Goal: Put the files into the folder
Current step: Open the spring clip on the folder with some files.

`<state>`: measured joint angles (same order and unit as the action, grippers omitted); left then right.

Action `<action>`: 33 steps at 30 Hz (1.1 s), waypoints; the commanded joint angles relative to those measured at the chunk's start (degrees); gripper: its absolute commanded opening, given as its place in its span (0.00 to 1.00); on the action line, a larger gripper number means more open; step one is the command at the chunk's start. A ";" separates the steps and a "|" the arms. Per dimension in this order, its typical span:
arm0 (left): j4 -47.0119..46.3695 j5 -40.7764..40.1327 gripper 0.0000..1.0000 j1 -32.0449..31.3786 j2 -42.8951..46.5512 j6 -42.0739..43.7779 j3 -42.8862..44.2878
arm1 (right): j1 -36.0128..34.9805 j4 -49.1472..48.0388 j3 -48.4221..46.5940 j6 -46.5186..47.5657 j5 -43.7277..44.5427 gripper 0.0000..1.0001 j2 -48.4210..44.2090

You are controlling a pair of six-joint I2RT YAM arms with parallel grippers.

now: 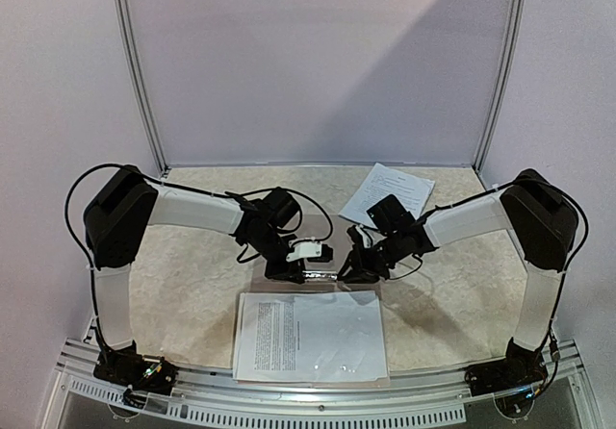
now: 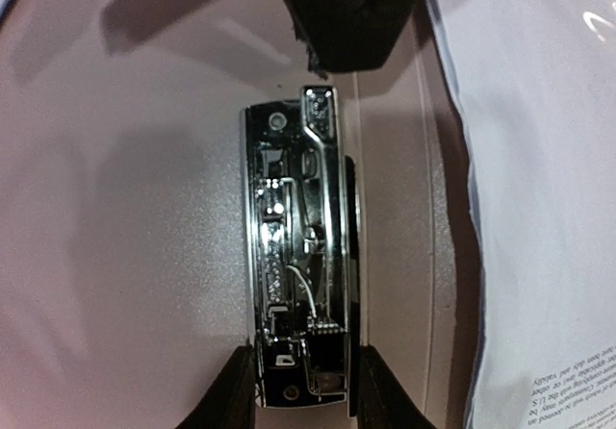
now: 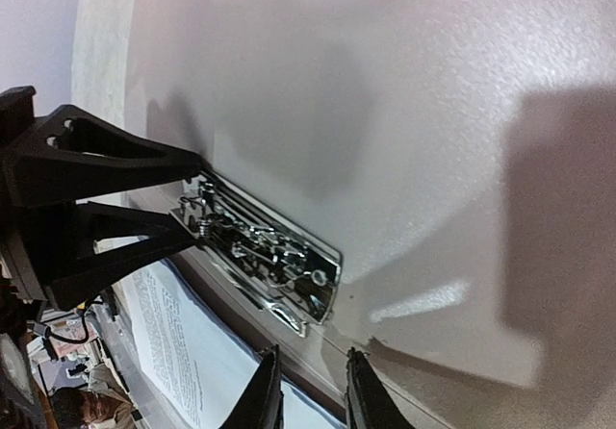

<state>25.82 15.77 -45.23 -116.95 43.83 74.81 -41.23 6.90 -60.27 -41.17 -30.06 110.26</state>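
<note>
Open folder (image 3: 433,112) lies flat on worktop (image 1: 183,285), chrome clip (image 2: 294,256) on its inner face. Across one clip end, left gripper (image 2: 303,391) is clamped. Just beside the other end, right gripper (image 3: 308,386) has jaws slightly parted, nothing between. Of the files, near sheet (image 1: 308,338) lies beside clip; far sheet (image 1: 387,193) lies well apart.

left arm (image 1: 197,208): white links, black joint housings | right arm (image 1: 472,219): same colours | cables (image 1: 318,213): black, looped | left gripper (image 1: 303,273): black, white block (image 1: 308,249) behind
</note>
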 commanded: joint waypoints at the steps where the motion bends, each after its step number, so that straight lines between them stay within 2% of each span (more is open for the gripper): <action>1: 4.29 -3.14 0.30 -1.90 -5.31 0.02 -2.47 | -0.33 -3.82 -0.93 -0.39 -1.96 0.22 1.75; 12: 4.55 -3.11 0.30 -1.96 -5.71 -0.03 -2.13 | -0.18 -3.83 -1.47 -0.74 -2.95 0.05 4.06; 23: 6.52 -1.81 0.30 -2.09 -6.29 1.62 -1.39 | 0.44 -5.83 -1.45 -1.78 -4.17 0.03 6.96; 33: 9.12 -0.68 0.30 -3.30 -6.63 4.66 -1.53 | 0.95 -2.87 -0.93 -1.82 -0.31 0.01 11.04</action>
<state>27.97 15.84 -45.41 -117.67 44.95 76.16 -39.75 1.61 -61.23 -42.76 -37.01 115.59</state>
